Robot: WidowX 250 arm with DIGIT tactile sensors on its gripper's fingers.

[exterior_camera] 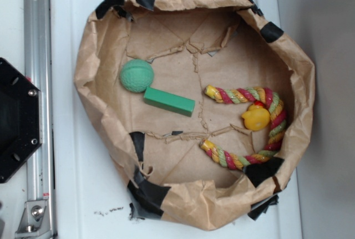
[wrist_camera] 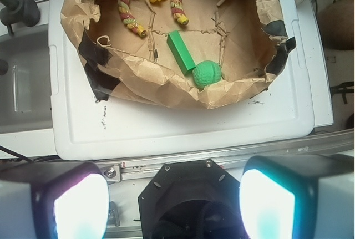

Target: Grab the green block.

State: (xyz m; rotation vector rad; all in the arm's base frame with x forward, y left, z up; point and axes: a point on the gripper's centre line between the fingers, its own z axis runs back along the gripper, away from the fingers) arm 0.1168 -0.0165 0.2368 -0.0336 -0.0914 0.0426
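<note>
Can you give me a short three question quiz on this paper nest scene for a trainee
1. True or false: the green block touches the green ball.
2. What lies inside the rope's curve? A) yellow duck B) green ball C) block
3. Is the gripper open or shut?

Key: 1 true, one block end meets the ball. 2 A, the yellow duck. 3 open, its fingers wide apart, holding nothing, outside the paper nest.

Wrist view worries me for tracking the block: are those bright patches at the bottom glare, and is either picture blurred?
Wrist view: the two gripper fingers glow washed-out white-cyan, overexposed and out of focus; the smooth green rectangular block stays fairly sharp. Exterior view: soft, even light, mild overall blur, no glare on the block or the crumpled brown paper nest.
</note>
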